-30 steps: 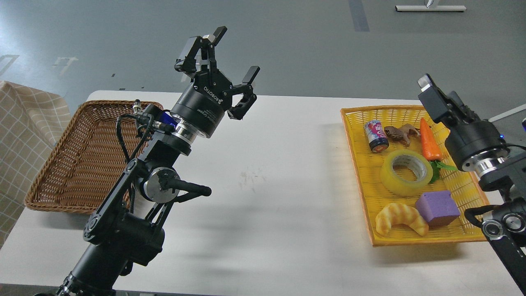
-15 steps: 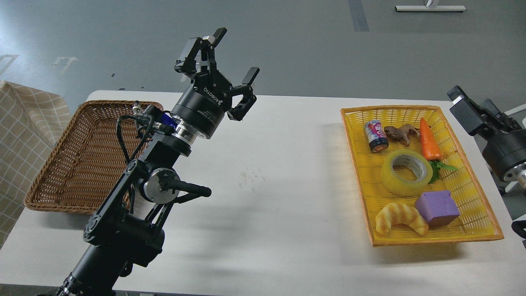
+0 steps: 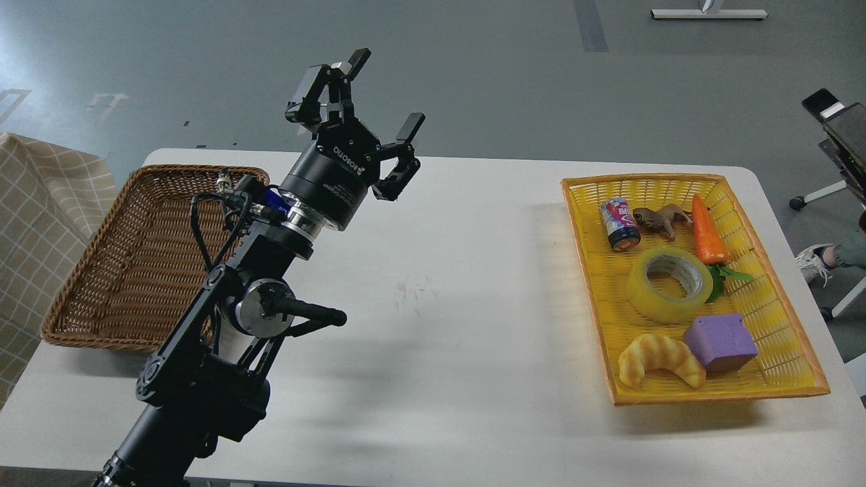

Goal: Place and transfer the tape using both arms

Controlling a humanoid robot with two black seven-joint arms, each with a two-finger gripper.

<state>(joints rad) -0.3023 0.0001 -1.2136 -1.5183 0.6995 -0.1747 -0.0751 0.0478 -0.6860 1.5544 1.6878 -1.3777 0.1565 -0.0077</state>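
Observation:
The tape (image 3: 668, 285), a wide yellow translucent roll with a grey-white core, lies flat in the yellow basket (image 3: 587, 270) at the table's right. My left gripper (image 3: 388, 91) is open and empty. It is raised above the table's back left, far from the tape. Of my right arm, only a dark end part (image 3: 839, 128) shows at the right edge, off the table. Its fingers cannot be told apart.
The yellow basket also holds a can (image 3: 619, 224), a toy animal (image 3: 659, 218), a carrot (image 3: 707, 231), a purple block (image 3: 720, 341) and a croissant (image 3: 659, 360). A brown wicker basket (image 3: 135, 250) stands at the left. A white table (image 3: 460, 325) lies between them.
My right arm has pulled back from over the yellow basket to the right edge of the view. The left gripper has barely shifted. The tape has not moved.

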